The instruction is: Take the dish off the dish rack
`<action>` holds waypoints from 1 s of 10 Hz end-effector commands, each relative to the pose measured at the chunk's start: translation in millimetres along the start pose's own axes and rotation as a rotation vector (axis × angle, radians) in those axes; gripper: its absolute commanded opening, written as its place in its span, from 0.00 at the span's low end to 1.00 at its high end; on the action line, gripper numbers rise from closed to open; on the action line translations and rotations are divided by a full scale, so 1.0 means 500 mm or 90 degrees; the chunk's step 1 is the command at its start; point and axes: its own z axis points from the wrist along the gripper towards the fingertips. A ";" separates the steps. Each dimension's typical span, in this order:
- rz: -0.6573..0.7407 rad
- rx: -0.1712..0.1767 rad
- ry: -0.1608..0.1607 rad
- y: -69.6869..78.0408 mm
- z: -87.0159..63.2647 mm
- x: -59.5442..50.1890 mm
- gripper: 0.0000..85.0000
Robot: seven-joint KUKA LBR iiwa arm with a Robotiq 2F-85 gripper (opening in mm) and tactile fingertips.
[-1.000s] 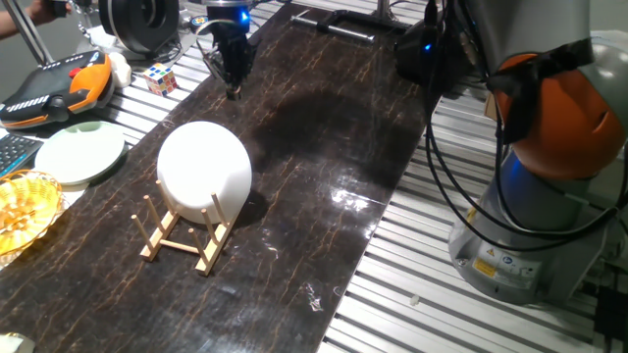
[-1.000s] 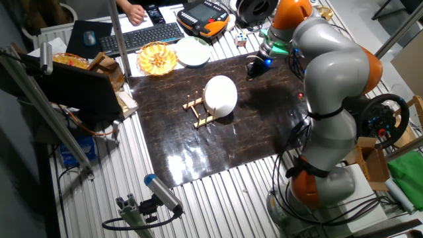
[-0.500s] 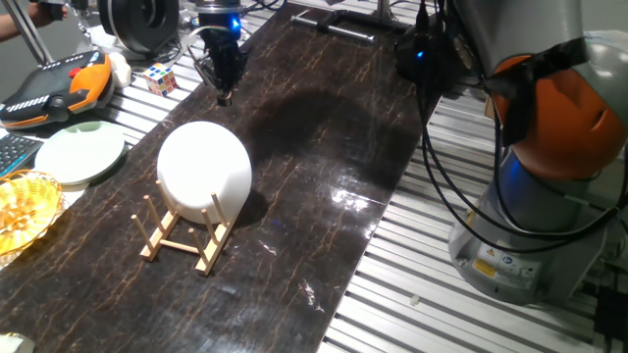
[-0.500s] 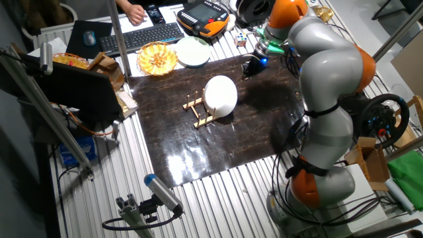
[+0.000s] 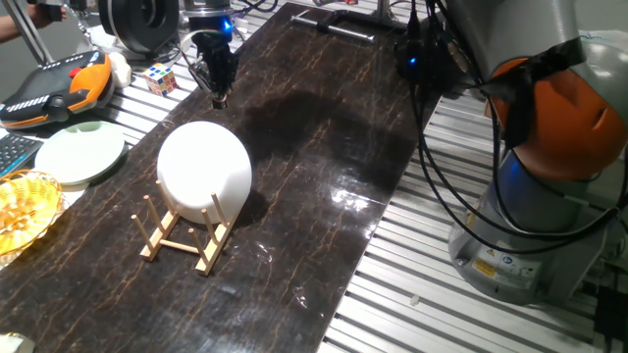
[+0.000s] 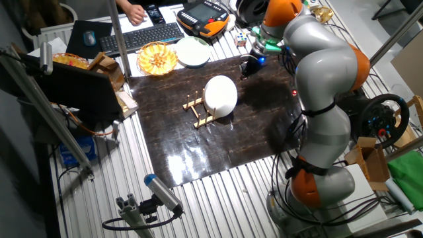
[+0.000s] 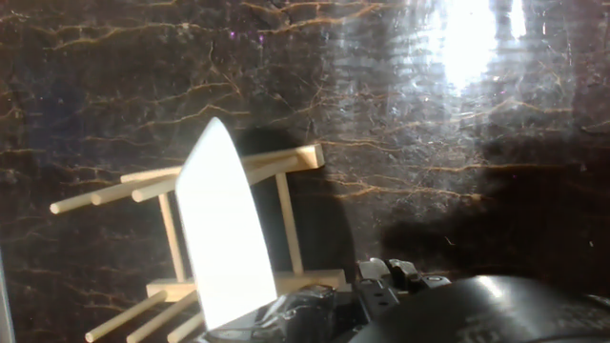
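Note:
The white dish (image 5: pixel 204 169) stands on edge in the light-wood dish rack (image 5: pixel 182 240) on the dark mat; both also show in the other fixed view, dish (image 6: pixel 221 94) and rack (image 6: pixel 195 109). In the hand view the dish (image 7: pixel 221 238) appears edge-on as a narrow white shape between the rack's rails (image 7: pixel 286 157). My gripper (image 5: pixel 218 96) hangs point-down above the mat, behind the dish and apart from it, with its fingers together and empty. It also shows in the other fixed view (image 6: pixel 244 70) and at the bottom of the hand view (image 7: pixel 391 273).
A pale green plate (image 5: pixel 80 152) and a yellow wicker basket (image 5: pixel 20 211) lie left of the mat. A Rubik's cube (image 5: pixel 161 77) and an orange teach pendant (image 5: pixel 54 86) sit at the back left. The arm's base (image 5: pixel 549 147) with cables stands at the right.
My gripper has barely moved and is still above the far end of the mat, behind the dish. The dish and rack have not moved.

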 end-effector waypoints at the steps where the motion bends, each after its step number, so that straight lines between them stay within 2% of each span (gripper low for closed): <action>1: -0.002 0.001 0.000 -0.001 -0.001 0.000 0.01; 3: -0.012 0.003 0.006 -0.001 -0.002 0.000 0.01; 4: -0.023 -0.003 0.022 -0.001 -0.002 0.000 0.01; 6: -0.035 -0.039 0.042 -0.001 -0.002 0.000 0.01; 7: -0.035 -0.050 0.046 -0.001 -0.002 0.000 0.01; 8: -0.030 -0.049 0.046 -0.001 -0.002 0.000 0.01; 9: -0.029 -0.061 0.044 -0.001 -0.002 0.000 0.01; 10: -0.022 -0.083 0.045 -0.001 -0.002 0.000 0.01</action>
